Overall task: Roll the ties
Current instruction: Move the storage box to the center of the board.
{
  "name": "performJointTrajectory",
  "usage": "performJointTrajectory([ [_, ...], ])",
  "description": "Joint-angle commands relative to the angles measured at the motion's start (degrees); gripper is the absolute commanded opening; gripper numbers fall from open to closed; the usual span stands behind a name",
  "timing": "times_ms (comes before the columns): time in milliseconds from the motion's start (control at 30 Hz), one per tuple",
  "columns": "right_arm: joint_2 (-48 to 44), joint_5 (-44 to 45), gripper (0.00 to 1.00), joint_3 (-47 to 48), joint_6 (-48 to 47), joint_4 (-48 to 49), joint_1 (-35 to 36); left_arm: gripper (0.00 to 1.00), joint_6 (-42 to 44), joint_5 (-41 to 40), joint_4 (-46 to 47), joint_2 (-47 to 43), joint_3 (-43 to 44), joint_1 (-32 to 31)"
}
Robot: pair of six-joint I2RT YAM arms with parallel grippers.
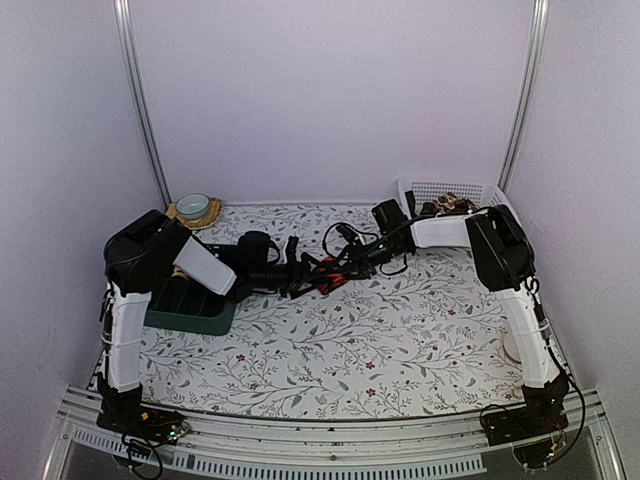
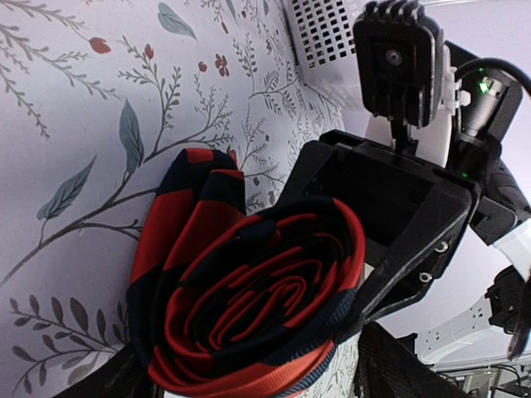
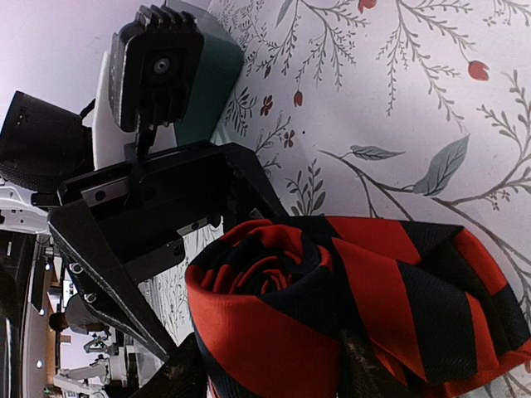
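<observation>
Red-black striped tie (image 2: pixel 249 307) — loosely coiled

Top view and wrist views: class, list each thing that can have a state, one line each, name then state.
Red tie, rolled into a coil, one end loose, between the jaws of both grippers.
Left gripper, jaws open around the coil.
Right gripper, jaws closing on the same coil, opposite side.
Basket, upright, holds something brown-patterned.
Bowl, upright, back left.
Bin, upright, partly under the left arm.
</observation>
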Motion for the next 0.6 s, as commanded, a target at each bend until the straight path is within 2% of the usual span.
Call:
performJointTrajectory([
  [0, 5.18, -3.24, 0.47, -1.19, 2.81, 3.96, 0.74, 0.78, -1.82, 1.36, 4.49, 1.65, -1.78, 0.54],
  [233, 6.12, -2.40, 0.45, -1.48, 4.27, 4.25, 0.74, 0.78, -2.51, 1.45, 5.89, 1.22, -2.54, 0.55],
  [567, 7.07, -1.70, 0.34, -1.57, 9.66, 6.60, 0.76, 0.78, -5.24, 2.02, 11.21, 1.18, -5.17, 0.46],
])
